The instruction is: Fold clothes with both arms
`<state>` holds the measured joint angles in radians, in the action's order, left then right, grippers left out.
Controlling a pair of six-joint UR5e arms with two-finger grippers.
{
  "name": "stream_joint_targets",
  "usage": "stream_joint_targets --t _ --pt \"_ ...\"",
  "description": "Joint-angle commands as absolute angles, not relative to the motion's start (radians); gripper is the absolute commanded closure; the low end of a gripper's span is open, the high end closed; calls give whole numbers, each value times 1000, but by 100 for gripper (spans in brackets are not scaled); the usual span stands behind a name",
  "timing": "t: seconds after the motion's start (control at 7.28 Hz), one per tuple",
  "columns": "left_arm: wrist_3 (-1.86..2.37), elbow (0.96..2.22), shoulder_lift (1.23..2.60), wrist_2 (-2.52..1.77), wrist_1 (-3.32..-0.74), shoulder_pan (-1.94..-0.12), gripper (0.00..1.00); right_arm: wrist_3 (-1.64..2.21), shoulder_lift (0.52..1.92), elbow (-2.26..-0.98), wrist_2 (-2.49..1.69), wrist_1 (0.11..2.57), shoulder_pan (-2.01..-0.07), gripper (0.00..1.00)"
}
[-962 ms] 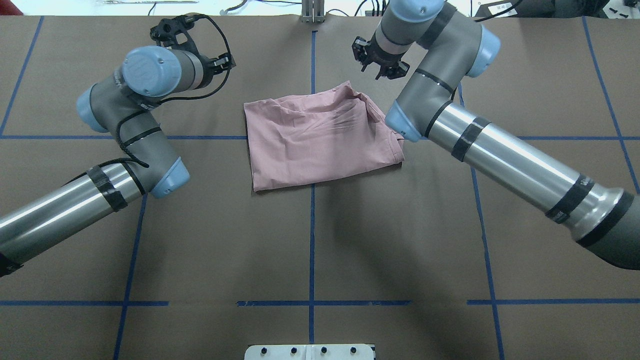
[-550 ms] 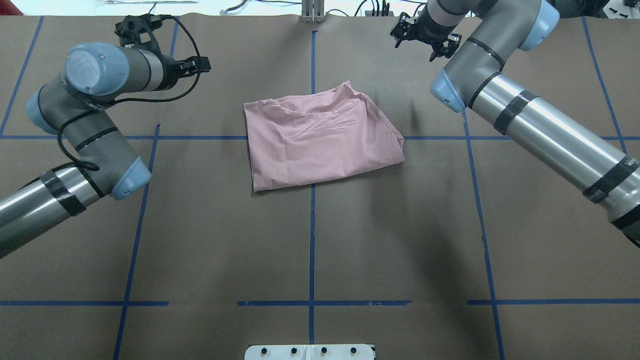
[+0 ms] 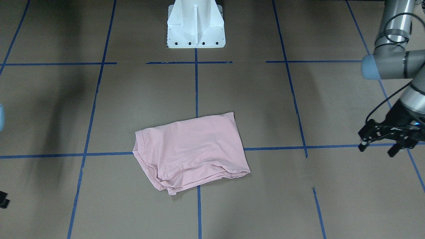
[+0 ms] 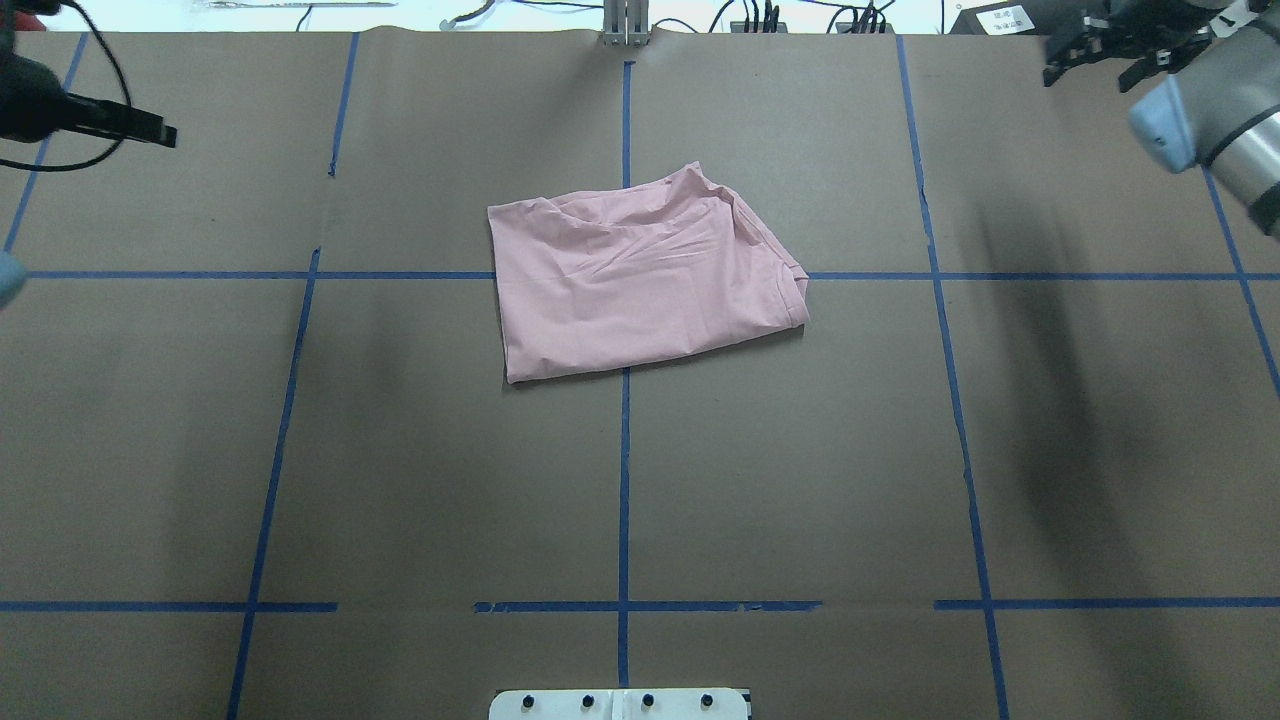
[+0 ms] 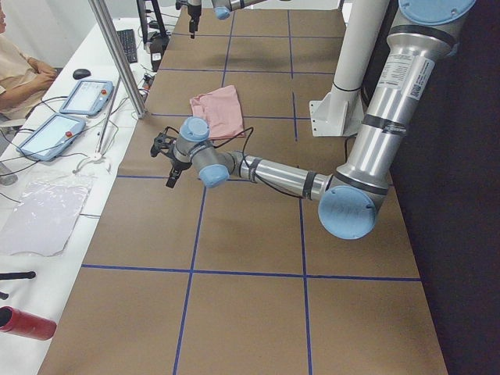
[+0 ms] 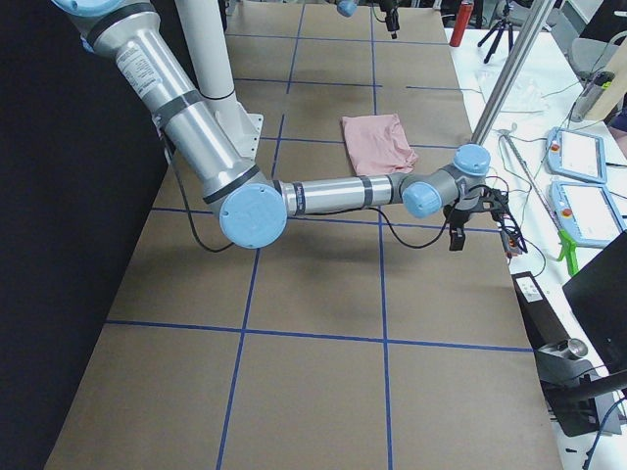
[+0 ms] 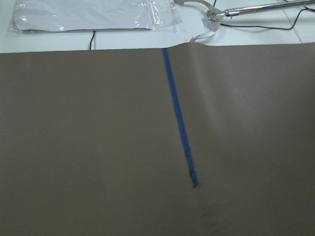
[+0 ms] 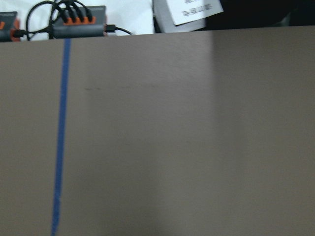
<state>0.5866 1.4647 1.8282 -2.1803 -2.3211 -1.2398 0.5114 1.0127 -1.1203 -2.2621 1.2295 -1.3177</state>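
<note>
The clothes are one pale pink T-shirt (image 4: 640, 290) lying folded into a rough rectangle at the table's middle, plain side up, also seen in the front view (image 3: 192, 152). Neither gripper touches it. My left gripper (image 3: 377, 151) hangs open and empty over the table's far left part, well away from the shirt; it also shows in the left side view (image 5: 168, 160). My right gripper (image 4: 1090, 68) is at the far right corner, its fingers apart with nothing between them. Both wrist views show bare brown table and blue tape.
A white pedestal base (image 3: 196, 30) stands at the robot's side of the table. Blue tape lines (image 4: 624, 480) grid the brown surface. Past the far edge lie tablets (image 5: 90, 95), cables and a plastic sheet (image 7: 93, 14); a seated person (image 5: 16, 74) is there.
Both arms have swung outward, away from the shirt, toward the table's far left and far right corners. The shirt has not moved.
</note>
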Motion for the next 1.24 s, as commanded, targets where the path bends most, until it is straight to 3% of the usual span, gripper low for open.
stream_joint_targets --t 0.0,0.14,0.41,0.55,0.69,1.1 --pt "450 1506 1731 -2421 -2318 -1431 0 201 1171 -1312 -2382 1464 -1489 0" --pt "449 1547 1676 -2471 -2307 -1437 0 155 1265 -1410 -2385 1489 -1496 0" --pt "445 1556 1649 -2459 -2264 -1433 0 153 1377 -1507 -2390 1477 -1496 0" --pt "405 1606 1572 -2433 -2269 -1440 0 155 1390 -1541 -2390 1486 -1496 0" --pt "369 1656 1518 -2425 -2260 -1421 0 155 1390 -1545 -2385 1489 -1496 0" --pt "238 1658 1522 -2425 -2045 -1430 0 150 1388 -1540 -2378 1493 -1470 0"
